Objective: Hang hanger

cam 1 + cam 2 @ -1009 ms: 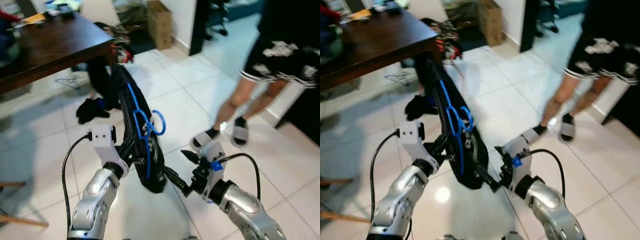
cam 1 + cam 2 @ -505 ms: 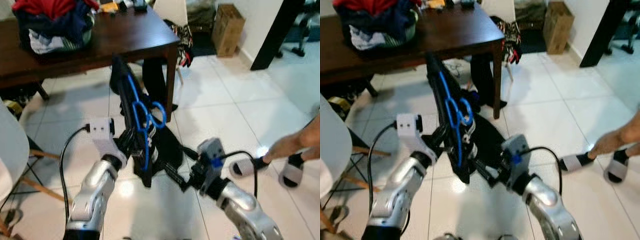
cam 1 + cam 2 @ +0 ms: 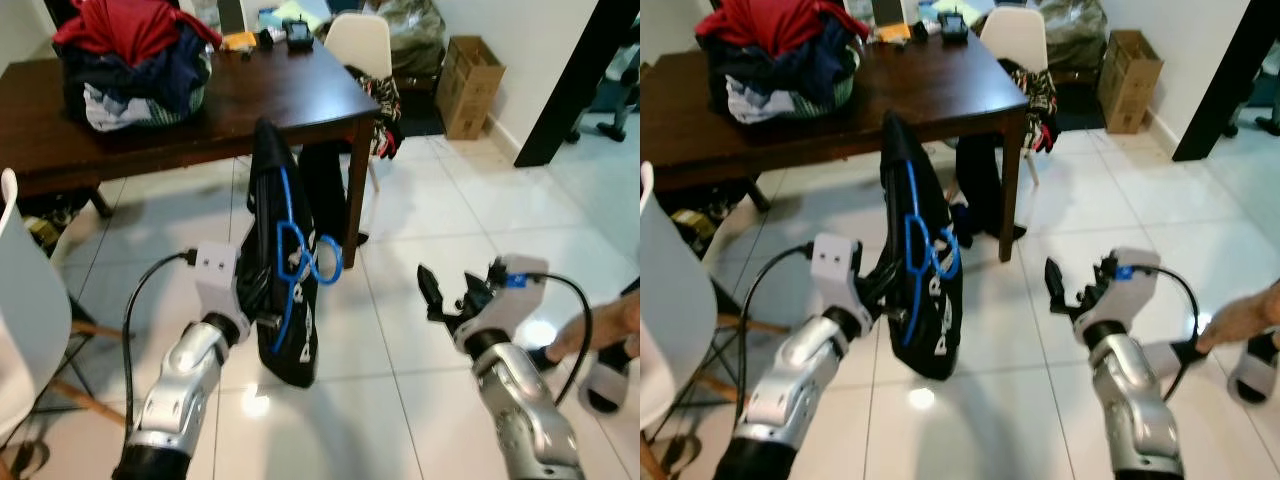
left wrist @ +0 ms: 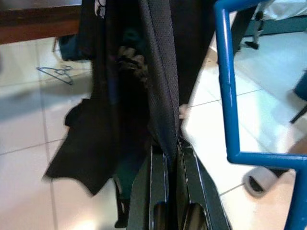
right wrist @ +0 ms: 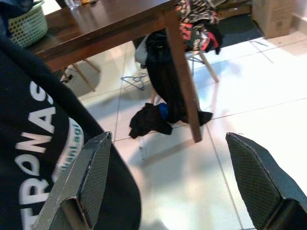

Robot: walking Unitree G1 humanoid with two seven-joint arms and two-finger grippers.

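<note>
pinching a black garment [image 3: 280, 300] that half hides the blue hanger [image 3: 292, 255], left tool [image 4: 168, 158]; right tool [image 3: 447, 292] spread, empty.

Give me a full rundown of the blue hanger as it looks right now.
The blue hanger looks like thin, glossy plastic, with a long straight bar and a curled hook loop at its middle. It stands nearly upright, tilted slightly, lying against a black garment with white lettering that drapes from it toward the floor. The left claw is shut on the garment's fabric beside the hanger bar. The right claw is open and apart from it. Behind it stands a dark wooden table.
</note>
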